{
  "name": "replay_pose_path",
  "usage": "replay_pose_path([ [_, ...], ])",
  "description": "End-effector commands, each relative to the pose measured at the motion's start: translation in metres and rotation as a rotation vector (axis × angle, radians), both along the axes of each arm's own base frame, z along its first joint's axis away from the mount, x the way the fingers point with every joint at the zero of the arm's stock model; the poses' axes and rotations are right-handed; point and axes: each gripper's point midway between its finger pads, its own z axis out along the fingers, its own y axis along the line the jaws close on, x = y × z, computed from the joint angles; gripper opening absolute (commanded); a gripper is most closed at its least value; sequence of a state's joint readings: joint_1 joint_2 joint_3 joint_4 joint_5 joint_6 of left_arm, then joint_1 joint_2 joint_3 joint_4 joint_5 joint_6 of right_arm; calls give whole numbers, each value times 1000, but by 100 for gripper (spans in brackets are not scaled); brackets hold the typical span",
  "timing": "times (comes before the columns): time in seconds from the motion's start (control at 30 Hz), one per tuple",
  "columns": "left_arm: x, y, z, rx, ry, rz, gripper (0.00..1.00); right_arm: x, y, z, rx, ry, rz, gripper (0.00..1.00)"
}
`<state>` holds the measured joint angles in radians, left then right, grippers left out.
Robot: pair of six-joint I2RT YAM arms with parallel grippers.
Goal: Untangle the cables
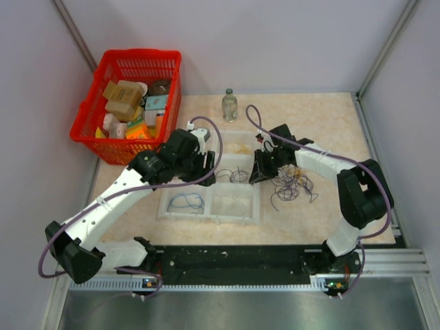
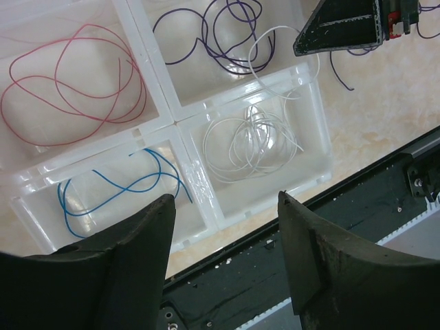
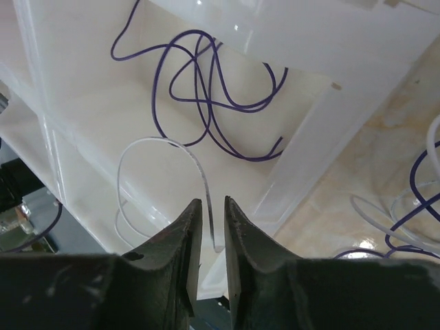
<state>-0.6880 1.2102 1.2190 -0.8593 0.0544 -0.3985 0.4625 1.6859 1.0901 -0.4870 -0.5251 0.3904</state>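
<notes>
While it is hovering over the tray point(image 1: 258, 206), left hand point(image 2: 225, 199): hanging released, empty.
right hand point(image 3: 211, 203): jaws standing nearly together about a white strand point(image 3: 148, 141); grip unclear.
cables point(image 1: 292, 184): lying bunched on the counter point(image 1: 330, 137) beside the tray.

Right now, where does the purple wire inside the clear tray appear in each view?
Top external: centre, purple wire in the clear tray, left of the right tool.
Left wrist: top middle, beyond the white coil.
Right wrist: upper middle, above the tool.
Shared landmark: that tray's dividing wall.
</notes>
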Motion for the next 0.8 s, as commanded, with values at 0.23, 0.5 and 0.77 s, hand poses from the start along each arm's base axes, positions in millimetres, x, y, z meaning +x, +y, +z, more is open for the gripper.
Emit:
replay_pose_path([
  [0.23,3,-5,-2,-26,2,1,65,-9,26,69,37,-167,107,1],
  [0.5,-5,6,12,-74,-67,24,63,-57,56,62,23,-192,251,0],
  [0.77,-19,25,16,-99,-108,75,63,-65,64,26,-10,-130,273,0],
])
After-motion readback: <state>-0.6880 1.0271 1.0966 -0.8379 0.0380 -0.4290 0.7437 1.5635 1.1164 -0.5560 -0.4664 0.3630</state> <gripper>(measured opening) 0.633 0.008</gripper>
